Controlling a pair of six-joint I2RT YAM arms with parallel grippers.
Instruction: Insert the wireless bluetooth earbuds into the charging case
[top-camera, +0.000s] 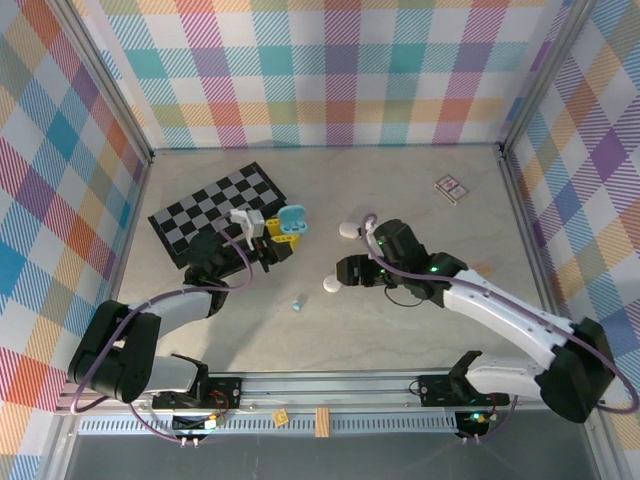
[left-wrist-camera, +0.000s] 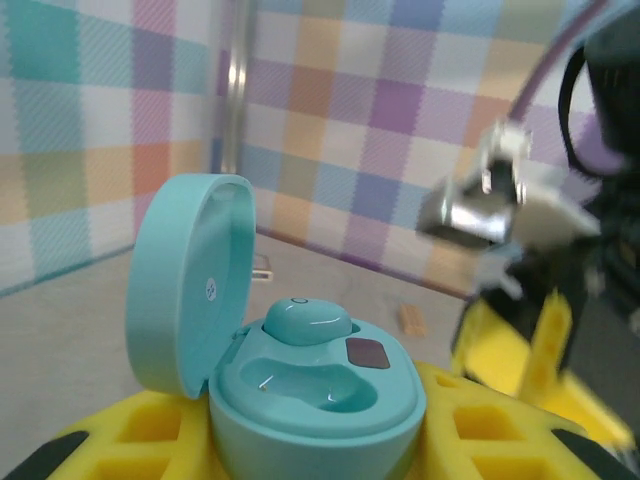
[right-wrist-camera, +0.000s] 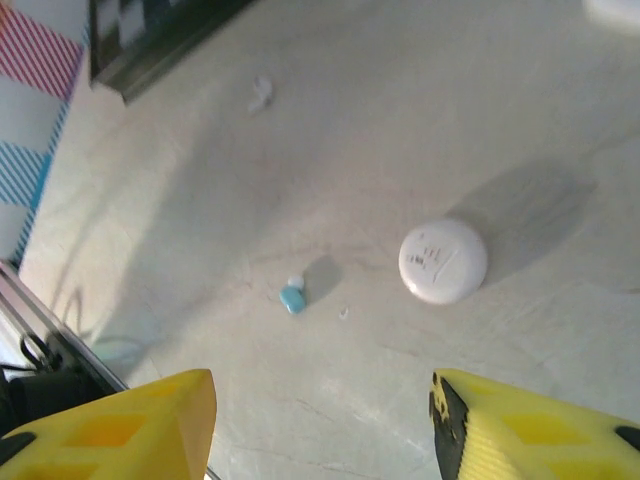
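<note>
Our right claw (right-wrist-camera: 320, 425) hangs wide, with nothing between its yellow fingers (right-wrist-camera: 150, 420). Past them, toward 12 o'clock in its own view, a blue bud (right-wrist-camera: 292, 297) lies alone on the table (right-wrist-camera: 450, 120). A round white case (right-wrist-camera: 443, 260) sits near it, at about 3 o'clock from the bud. Our left claw (top-camera: 272, 238) holds the blue case (left-wrist-camera: 320, 400) with its lid up. A second bud (left-wrist-camera: 305, 322) sits in the far cup, and the near cup (left-wrist-camera: 312, 385) is bare.

What could go wrong? The blue bud is tiny and smooth, so we think it may pop out sideways when the fingers squeeze. If we come down a bit off, we may bump the white case instead. From above, the blue case is at 10 o'clock from the right claw, so we must carry the bud across, and it could drop on the way. The bare cup is small too. If the bud is turned the wrong way, it will not sink in, and a hard push could tip the case.
</note>
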